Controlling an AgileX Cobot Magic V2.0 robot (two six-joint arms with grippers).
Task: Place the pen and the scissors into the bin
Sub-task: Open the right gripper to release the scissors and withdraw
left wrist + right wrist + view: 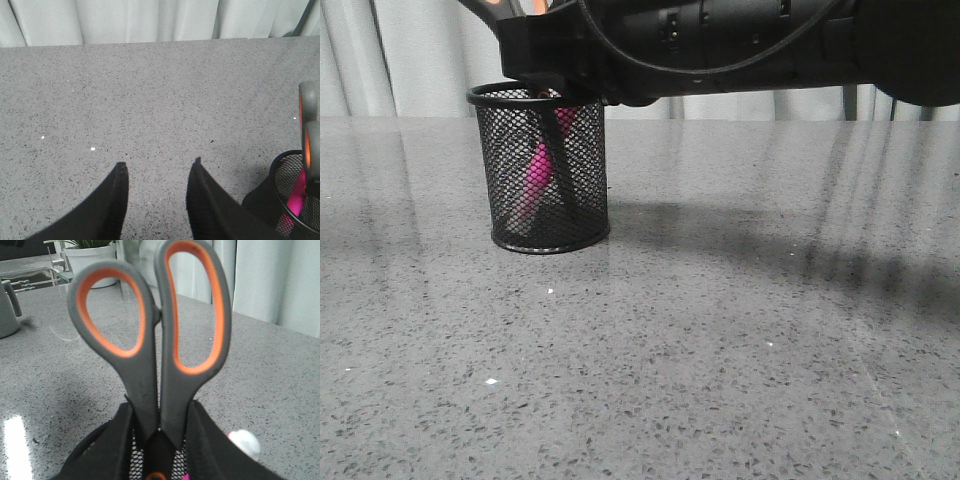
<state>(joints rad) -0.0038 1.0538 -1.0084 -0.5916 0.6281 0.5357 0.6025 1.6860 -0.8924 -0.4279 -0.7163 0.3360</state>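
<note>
Right wrist view: we see the scissors [160,340] standing blades-down, the right gripper [159,440] clamped on the shanks just below the 2 orange-lined loops. The blades reach into the bin [542,170]; the pivot dot shows at the rim. The pen [538,170] already leans inside the mesh, its white tip [244,442] peeking beside the gripper.

Left gripper [157,200] hangs over bare table [150,100], jaws apart, holding nothing.

Handling, as we judge it: the scissors are rigid and top-heavy at the handles, with smooth plastic that could slip; the shank is the sound hold. The bin looks light and may tip if the blades snag on the mesh. The pen is slim, stiff and light.
</note>
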